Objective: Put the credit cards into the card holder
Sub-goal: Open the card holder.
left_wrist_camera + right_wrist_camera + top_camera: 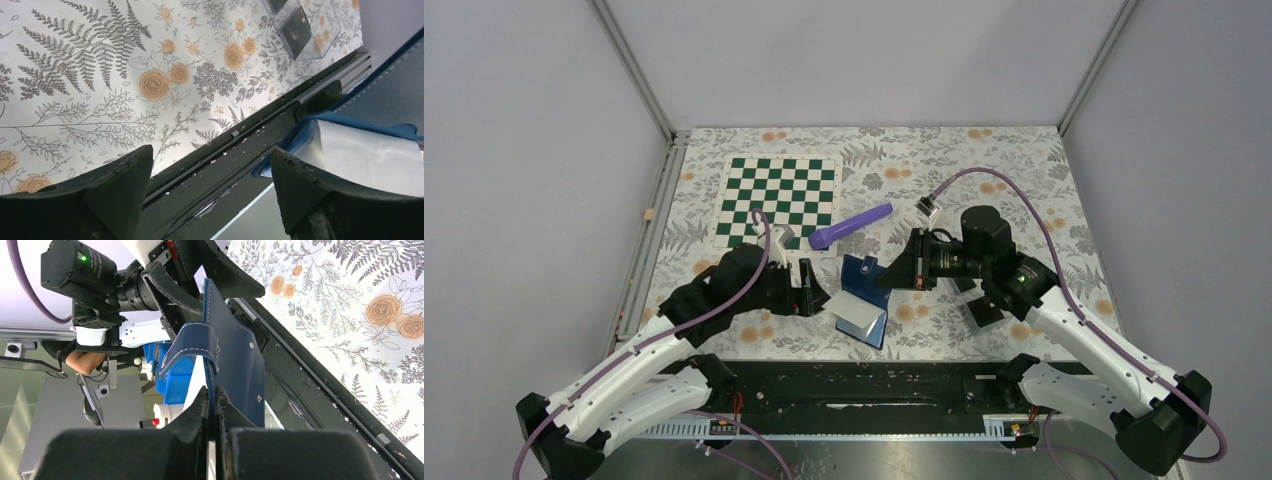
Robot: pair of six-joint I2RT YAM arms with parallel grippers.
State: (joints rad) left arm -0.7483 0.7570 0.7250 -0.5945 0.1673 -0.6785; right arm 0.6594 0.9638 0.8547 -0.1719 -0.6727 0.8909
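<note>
Though barely seen overhead, card holder (235, 370) studs (250, 345)

Navy-blue card holder (862, 276), white stitching along its edges, with a pale panel inside, blue-grey or perhaps whitish; the glare makes it hard to call. Tablecloth (1024, 160): white with grey ferns and orange roses. Chessboard (779, 198): green-and-white checks. Purple tube (851, 226).
</note>
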